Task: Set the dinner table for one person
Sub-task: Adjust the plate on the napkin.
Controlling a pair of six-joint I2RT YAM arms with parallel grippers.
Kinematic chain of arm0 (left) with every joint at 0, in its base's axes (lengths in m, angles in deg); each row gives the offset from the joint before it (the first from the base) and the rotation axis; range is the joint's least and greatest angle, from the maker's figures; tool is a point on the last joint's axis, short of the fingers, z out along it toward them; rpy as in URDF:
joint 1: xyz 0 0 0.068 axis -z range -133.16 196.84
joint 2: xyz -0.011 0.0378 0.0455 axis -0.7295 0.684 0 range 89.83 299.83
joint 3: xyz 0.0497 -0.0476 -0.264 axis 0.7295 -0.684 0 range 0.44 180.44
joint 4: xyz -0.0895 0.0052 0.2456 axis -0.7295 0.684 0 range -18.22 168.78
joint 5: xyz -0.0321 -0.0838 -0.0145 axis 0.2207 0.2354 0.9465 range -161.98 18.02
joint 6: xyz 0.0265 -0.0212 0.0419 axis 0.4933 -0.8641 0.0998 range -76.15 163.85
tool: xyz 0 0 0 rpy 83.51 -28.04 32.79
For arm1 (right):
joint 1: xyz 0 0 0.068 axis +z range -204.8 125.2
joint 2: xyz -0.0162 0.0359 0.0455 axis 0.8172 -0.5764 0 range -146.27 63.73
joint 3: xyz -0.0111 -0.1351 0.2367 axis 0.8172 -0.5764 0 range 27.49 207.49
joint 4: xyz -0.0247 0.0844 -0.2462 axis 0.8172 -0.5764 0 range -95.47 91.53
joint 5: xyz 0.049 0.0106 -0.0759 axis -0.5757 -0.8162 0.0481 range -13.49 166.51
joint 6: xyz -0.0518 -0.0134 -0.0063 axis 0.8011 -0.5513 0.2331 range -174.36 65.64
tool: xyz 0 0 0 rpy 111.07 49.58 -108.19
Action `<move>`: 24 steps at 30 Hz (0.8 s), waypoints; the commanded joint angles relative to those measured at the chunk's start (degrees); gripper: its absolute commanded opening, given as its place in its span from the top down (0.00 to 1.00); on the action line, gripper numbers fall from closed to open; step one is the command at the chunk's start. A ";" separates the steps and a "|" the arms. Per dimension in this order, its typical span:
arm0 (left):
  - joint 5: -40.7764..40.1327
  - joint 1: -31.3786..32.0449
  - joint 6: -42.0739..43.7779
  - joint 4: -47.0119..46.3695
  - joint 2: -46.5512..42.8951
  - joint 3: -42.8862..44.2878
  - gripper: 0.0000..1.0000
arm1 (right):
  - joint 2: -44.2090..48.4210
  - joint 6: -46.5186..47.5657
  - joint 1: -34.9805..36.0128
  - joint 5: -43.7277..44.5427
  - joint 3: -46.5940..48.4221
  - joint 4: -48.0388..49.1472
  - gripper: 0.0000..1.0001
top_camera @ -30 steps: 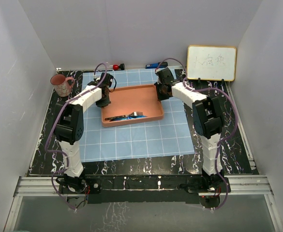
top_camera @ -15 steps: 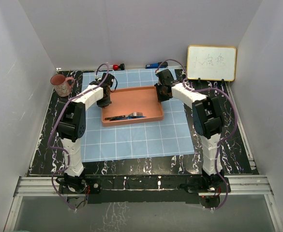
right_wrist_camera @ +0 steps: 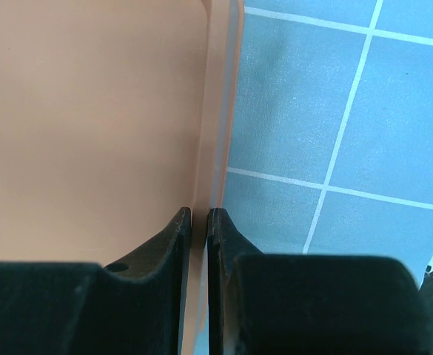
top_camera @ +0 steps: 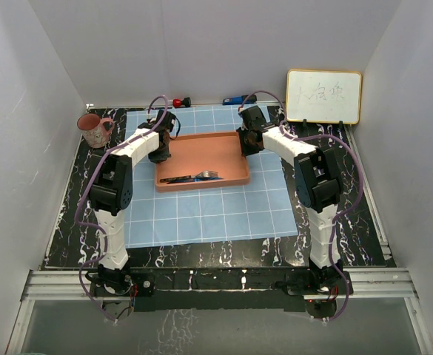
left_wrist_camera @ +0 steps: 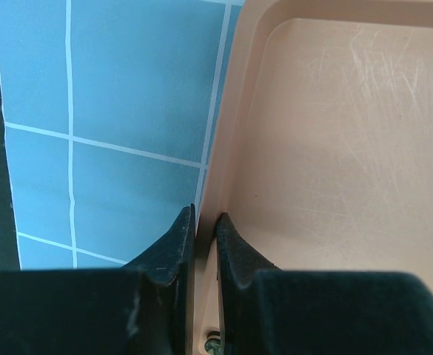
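Jaws of the left arm [top_camera: 136,146] and the right arm [top_camera: 286,142] each pinched an opposite short rim of the orange rectangular tray [top_camera: 201,151], its long axis running between them, over the light-blue gridded cloth [top_camera: 216,214] on the black, white-veined surface [top_camera: 238,251].

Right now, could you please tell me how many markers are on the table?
2: the red marker at the far edge, the blue marker right of it. Others may be hidden.

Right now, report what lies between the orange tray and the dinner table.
Only the blue gridded cloth, spread on the dinner table under the orange tray. Nothing else shows between them.
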 commanded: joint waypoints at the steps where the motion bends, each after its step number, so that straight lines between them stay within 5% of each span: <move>1: 2.90 1.16 -2.65 -4.21 0.56 1.61 1.00 | -1.29 -1.85 3.81 -9.65 0.45 1.42 1.00; 6: 3.40 1.14 -2.87 -4.40 0.17 0.86 1.00 | -1.81 -1.77 3.82 -7.05 0.91 1.34 1.00; 9: 3.38 1.14 -3.08 -4.26 0.20 0.87 0.99 | -1.71 -1.74 3.82 -6.80 0.93 1.35 0.80; 16: 3.49 1.16 -3.32 -4.31 -0.89 0.76 0.56 | -0.94 -1.86 3.84 -5.22 1.59 2.07 0.71; 24: 3.72 1.14 -3.45 -4.90 -3.67 -0.14 0.51 | -0.58 -1.35 3.74 -3.33 4.17 1.91 0.68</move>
